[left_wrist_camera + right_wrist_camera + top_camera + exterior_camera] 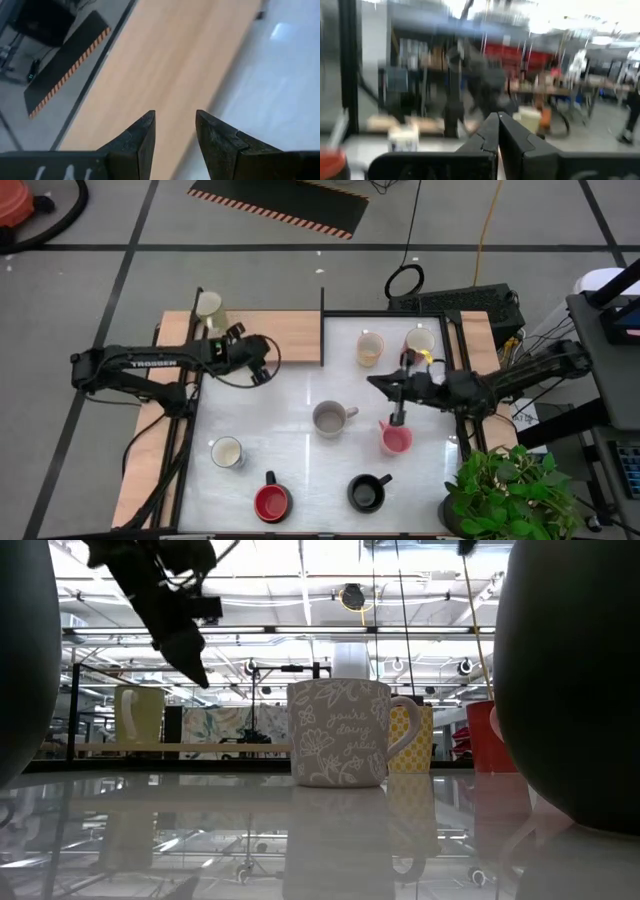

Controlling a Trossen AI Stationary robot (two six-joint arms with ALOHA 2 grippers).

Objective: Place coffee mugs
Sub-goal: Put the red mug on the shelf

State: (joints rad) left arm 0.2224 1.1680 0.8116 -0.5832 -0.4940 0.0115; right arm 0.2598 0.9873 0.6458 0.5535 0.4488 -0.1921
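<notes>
Eight mugs were visible: seven on the white tabletop [290, 450] or its edge, one cream mug [209, 306] on the wooden shelf [290, 335]. Left gripper [262, 360] hovered parted over the shelf; right gripper [382, 383], fingers together and empty, hung above the pink mug [395, 438].

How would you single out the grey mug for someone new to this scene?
Start at the white tabletop inside the black frame and go to its middle. The grey mug stands there alone, handle pointing toward the pink mug. It is the only grey one, and the low view shows white flowers on it.
</notes>
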